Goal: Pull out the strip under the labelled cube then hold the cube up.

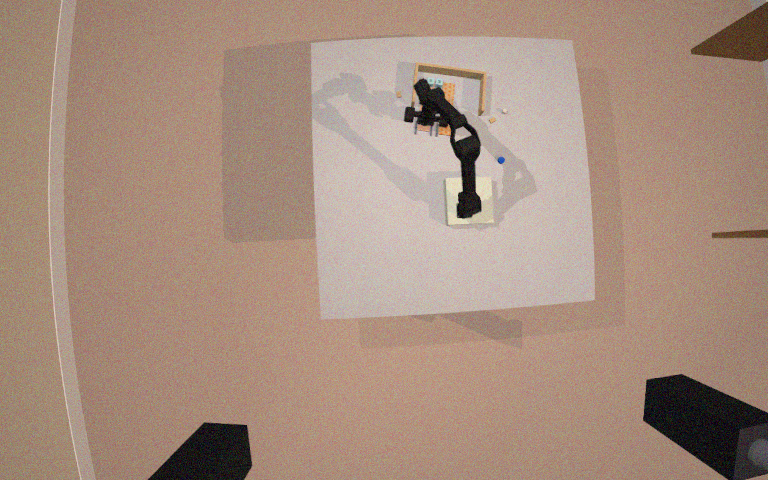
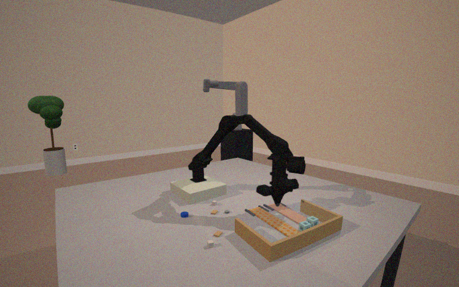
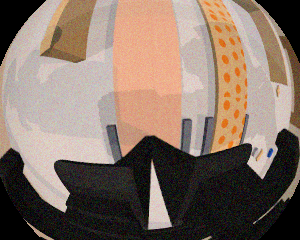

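Where the wooden frame (image 1: pixel 450 69) (image 2: pixel 306 240) (image 3: pixel 70 35) is standing: two marked cubes (image 1: pixel 439 82) (image 2: pixel 305 225) are sitting inside its long wall.
Dotted strip (image 1: pixel 448 92) (image 2: pixel 272 220) (image 3: pixel 230 75): lying inside.
Gripper (image 1: pixel 428 118) (image 2: pixel 277 204) (image 3: pixel 149 140): clenched, holding nothing, hovering over the pink strip (image 2: pixel 285 211) (image 3: pixel 147 65) by the frame's open side.

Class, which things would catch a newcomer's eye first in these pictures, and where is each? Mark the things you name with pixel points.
The black arm (image 1: pixel 467 172) (image 2: pixel 216 140) stands out first, arching from its pale block (image 1: pixel 486 215) (image 2: pixel 207 194) towards the wooden tray (image 1: pixel 450 68) (image 2: pixel 305 238). Next come the orange-dotted strip (image 2: pixel 272 220) (image 3: pixel 229 75) and plain salmon strip (image 2: pixel 288 213) (image 3: pixel 147 65), side by side with a gap between, and two pale teal cubes at the tray's walled end.
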Motion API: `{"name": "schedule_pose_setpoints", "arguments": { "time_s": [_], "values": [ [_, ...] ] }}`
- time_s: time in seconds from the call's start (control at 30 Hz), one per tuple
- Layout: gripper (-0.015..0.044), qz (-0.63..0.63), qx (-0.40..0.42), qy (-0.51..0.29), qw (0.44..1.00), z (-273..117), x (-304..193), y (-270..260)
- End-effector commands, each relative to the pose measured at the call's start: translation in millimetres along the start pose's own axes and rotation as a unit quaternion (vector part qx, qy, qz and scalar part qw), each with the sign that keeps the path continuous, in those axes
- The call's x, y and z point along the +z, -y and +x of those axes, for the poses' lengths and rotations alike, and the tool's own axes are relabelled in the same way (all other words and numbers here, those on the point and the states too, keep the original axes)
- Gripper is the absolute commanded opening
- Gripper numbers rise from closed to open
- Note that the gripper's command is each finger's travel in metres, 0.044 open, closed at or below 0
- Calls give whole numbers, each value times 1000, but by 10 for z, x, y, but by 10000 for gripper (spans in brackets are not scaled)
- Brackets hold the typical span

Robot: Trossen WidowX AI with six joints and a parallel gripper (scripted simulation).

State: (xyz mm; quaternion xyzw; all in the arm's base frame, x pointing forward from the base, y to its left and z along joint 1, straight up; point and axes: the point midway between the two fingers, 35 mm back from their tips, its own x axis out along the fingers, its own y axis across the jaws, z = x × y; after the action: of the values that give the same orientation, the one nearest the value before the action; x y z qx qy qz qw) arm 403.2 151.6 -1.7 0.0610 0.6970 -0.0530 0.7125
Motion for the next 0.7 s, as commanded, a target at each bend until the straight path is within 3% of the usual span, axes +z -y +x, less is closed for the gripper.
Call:
{"name": "schedule_pose_setpoints", "arguments": {
  "time_s": [0.0,0.67],
  "values": [
    [0,2,-1,1,1000,9,3,3],
    [0,2,-1,1,1000,29,4,2]
  ]
}}
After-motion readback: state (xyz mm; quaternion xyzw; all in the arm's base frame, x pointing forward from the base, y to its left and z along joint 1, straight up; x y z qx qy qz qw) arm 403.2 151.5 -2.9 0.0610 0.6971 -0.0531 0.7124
